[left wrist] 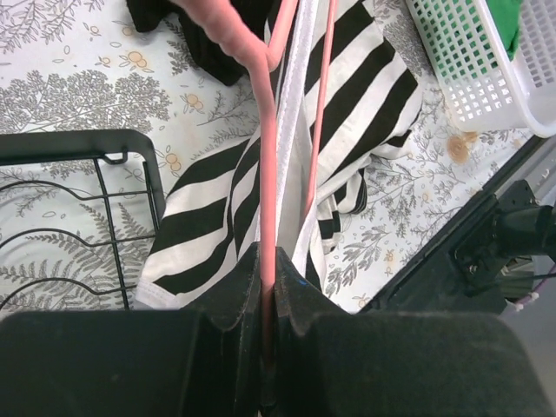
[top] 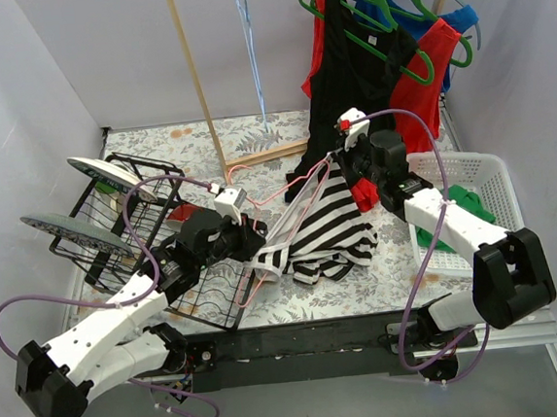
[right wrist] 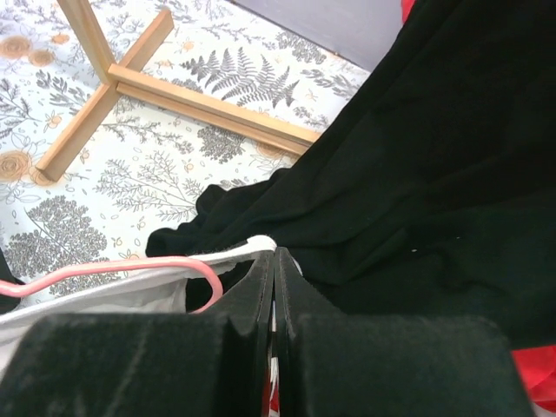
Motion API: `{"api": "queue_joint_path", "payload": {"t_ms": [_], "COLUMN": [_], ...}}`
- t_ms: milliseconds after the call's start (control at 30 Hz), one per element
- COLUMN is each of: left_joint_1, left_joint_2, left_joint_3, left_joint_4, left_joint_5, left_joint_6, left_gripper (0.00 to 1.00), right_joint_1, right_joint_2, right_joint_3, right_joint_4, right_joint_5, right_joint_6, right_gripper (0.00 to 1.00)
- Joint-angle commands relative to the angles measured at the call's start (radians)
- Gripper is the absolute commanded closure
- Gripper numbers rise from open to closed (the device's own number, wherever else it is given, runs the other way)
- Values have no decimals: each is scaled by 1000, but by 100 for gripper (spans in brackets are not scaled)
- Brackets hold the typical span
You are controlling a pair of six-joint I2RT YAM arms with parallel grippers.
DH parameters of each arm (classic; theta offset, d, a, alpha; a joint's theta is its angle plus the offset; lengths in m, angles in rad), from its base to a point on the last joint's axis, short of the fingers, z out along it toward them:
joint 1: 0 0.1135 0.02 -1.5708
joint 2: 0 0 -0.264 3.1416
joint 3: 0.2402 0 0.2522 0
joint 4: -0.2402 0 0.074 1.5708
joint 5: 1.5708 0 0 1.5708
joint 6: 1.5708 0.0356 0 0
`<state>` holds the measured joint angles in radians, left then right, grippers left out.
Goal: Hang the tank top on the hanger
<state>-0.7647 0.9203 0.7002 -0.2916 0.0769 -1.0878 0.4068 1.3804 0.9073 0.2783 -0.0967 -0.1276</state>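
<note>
The black-and-white striped tank top (top: 334, 225) lies bunched on the flowered table between my arms, one strap lifted. The pale pink hanger (top: 294, 217) slants across it, with one arm inside the fabric. My left gripper (top: 259, 241) is shut on the hanger's bar (left wrist: 268, 174) at its near end, with the tank top (left wrist: 365, 95) draped beyond the jaws. My right gripper (top: 343, 167) is shut on the tank top's white-edged strap (right wrist: 130, 291) at the far end. The hanger's curved pink end (right wrist: 178, 266) shows just left of my right gripper (right wrist: 274, 258).
A plain black top (right wrist: 417, 174) hangs down behind the right gripper, with red and blue tops on green hangers (top: 395, 37). A wooden rack (top: 206, 107) holds a light blue hanger (top: 251, 45). A wire dish rack (top: 128, 222) stands left, a white basket (top: 496, 185) right.
</note>
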Motion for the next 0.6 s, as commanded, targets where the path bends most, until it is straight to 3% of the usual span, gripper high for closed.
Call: {"api": "queue_joint_path", "payload": {"t_ms": [0,233,400,567], "left_joint_1": [2,2,2,2], "left_joint_2": [21,72,106,140], "left_joint_3": [53,131,202,237], "left_joint_4": [-72,-145,-188,-210], "left_joint_5": [-65,-130,-198,-242], "left_joint_6": [40,153,239,307], "left_gripper": [100,100,100,100], "right_joint_1": [-25,-26,-25,-26], "right_joint_2": [-46,-46,-17,-30], "right_joint_3": [28,80,172,212], "right_joint_4": [29,-43,-223,-292], "right_joint_5": [45,20,-63,-129], "right_joint_6": [-6,-36,-193,-268], "right_gripper": [99,99,99,99]}}
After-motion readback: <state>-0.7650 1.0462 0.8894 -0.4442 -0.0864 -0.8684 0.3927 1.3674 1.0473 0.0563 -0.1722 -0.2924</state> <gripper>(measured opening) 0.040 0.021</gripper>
